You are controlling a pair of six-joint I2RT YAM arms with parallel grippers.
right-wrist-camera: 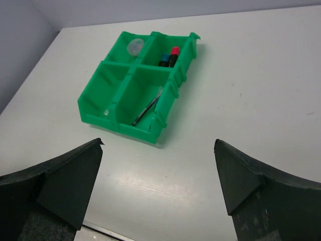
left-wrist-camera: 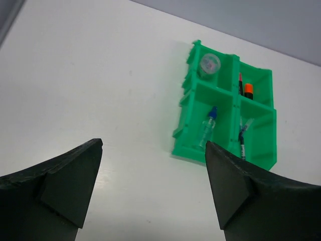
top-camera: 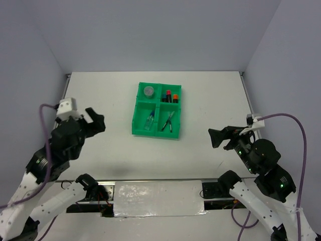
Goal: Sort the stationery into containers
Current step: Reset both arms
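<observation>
Left claw (top-camera: pixel 95 119) and right claw (top-camera: pixel 219 136) are seen spread wide with nothing held. They are held over the near part of the white counter (top-camera: pixel 100 90), well apart from each other. Bright green plastic rectangular four-compartment tray (top-camera: pixel 135 118) is set mid-counter, farther out, between the two claws' lines. In its near-left compartment a small clear blue-capped bottle (top-camera: pixel 150 122) is laid; in the near-right, thin pens (top-camera: pixel 169 120). Far-left is taken by a round grey disc (top-camera: pixel 149 91), far-right by capped black markers (top-camera: pixel 172 96), side by side.
</observation>
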